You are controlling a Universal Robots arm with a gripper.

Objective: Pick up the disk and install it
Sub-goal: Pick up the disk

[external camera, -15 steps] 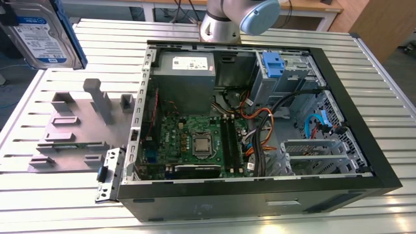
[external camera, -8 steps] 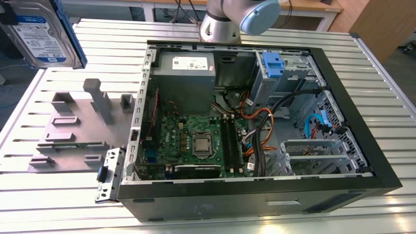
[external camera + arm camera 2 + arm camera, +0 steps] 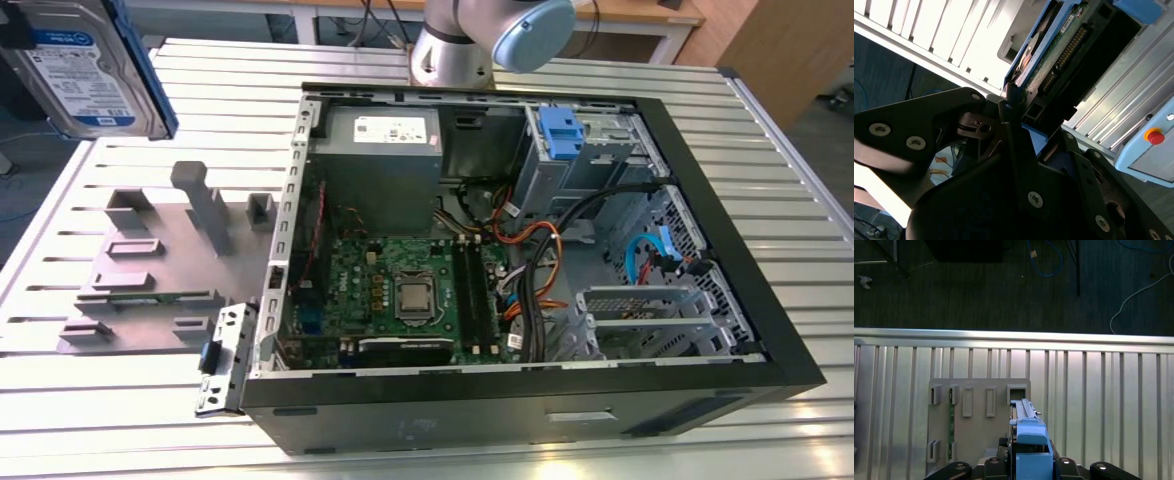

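Item: flat silver hard drive with white-and-blue label in a blue plastic carrier, the disk (image 3: 83,70), at ten o'clock from the open black-and-grey desktop computer case (image 3: 534,412) in the exterior view, raised off the slatted aluminium table (image 3: 134,425). Holder: black linkage gripper (image 3: 1020,126), its jaws pinched on the disk; in the first wrist view the disk (image 3: 1028,432) is seen edge-on, above the grey metal fixture plate with upright blocks (image 3: 979,432). That plate (image 3: 147,270) lies at nine o'clock from the case. Case contents: green motherboard (image 3: 400,290) at centre; grey power supply box with white sticker (image 3: 387,130) at twelve o'clock from it; blue plastic bracket (image 3: 558,135) on the grey drive bay at one o'clock. Silver-and-blue arm base (image 3: 461,45) stands at twelve o'clock from the case.
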